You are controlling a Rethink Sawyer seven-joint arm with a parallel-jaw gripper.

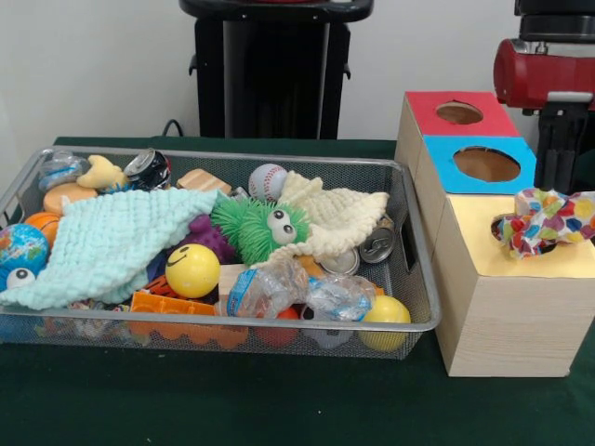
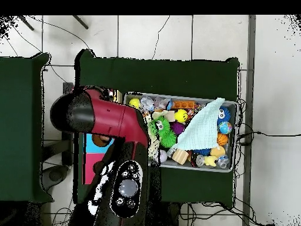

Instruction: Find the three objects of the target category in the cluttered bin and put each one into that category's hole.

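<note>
Front view: the wide, shallow silver wire-mesh bin sits on the green tabletop, heaped with toys: a mint-green knitted cloth, a cream knitted cloth, a fuzzy green ball with googly eyes, a yellow smiley ball, a white baseball. Just beside the bin's right end stand three pale wood-grain boxes. On the yellow top of the largest box, a crumpled cloth with multicoloured spots lies over the round hole, of which only a dark sliver shows at the cloth's left edge. The cloth looks only part-way in. My judgement is that this is the drop-off step for one target item; the next move calls for the cloth to be pushed or released fully through the hole, then a search of the bin for another cloth. The red arm hangs above the boxes, and the hand is visible here.

Overhead view: the red and black arm covers the boxes and hides the hole. The hand lies beneath it, so I cannot tell how far open it is or whether it grips anything. The bin stays uncovered to one side.
</note>
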